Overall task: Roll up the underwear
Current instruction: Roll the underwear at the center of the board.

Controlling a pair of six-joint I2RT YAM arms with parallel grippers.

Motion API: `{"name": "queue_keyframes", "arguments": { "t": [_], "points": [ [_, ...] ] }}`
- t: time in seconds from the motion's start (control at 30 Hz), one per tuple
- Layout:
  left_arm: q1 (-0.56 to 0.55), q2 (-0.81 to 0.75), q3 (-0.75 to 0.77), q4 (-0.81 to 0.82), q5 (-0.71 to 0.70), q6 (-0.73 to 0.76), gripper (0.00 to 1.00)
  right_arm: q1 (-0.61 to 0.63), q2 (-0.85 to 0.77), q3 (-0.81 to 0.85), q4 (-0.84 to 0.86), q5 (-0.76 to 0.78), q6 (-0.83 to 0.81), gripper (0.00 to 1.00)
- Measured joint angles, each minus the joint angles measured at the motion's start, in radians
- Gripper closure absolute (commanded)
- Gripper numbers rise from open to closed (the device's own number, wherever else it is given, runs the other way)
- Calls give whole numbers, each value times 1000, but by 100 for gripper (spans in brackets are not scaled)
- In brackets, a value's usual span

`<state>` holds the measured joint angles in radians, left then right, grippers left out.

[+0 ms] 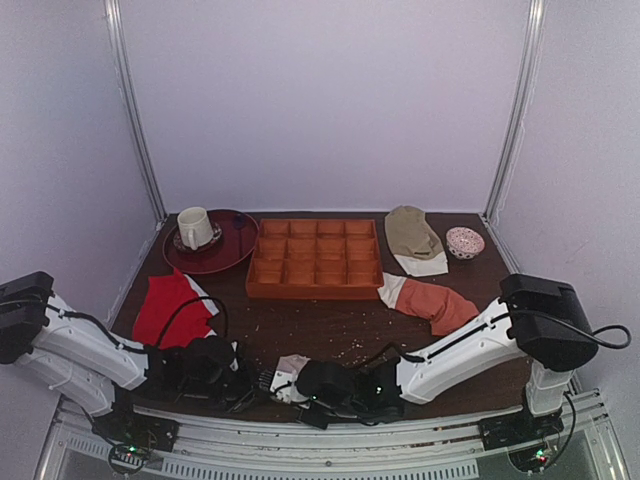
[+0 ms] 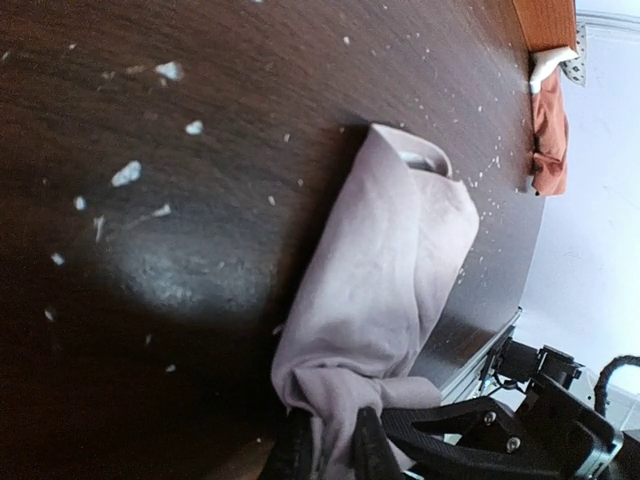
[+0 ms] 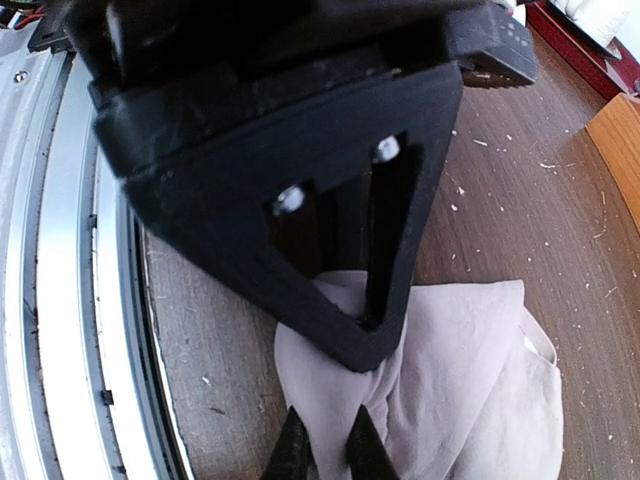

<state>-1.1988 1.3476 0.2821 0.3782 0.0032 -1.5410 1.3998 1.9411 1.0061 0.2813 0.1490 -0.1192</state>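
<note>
on the dark table, well in front of the orange tray, we have the underwear lying as a loosely folded pale bundle. our left gripper is clamped on the bunched end farthest from the tray; our right gripper pinches the same end, close against the left one.

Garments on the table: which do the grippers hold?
The pinkish underwear at the near edge, pinched by the left gripper and right gripper; red garment, orange-rust garment and olive garment lie untouched.
</note>
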Motion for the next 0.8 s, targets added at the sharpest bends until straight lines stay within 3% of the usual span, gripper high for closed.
{"name": "queue_keyframes", "arguments": {
  "t": [0.07,0.2,0.47,0.8],
  "points": [
    [7,-19,0,-16,3,3,67,0,-6,-21,31,-8,14,100],
    [52,-123,-1,-98,2,23,61,-6,-16,-62,91,-42,60,100],
    [167,-237,2,-208,12,83,60,-25,-21,-121,203,-94,164,100],
    [182,-220,10,-231,39,113,61,-116,-23,-227,405,-249,380,100]
  ]
}}
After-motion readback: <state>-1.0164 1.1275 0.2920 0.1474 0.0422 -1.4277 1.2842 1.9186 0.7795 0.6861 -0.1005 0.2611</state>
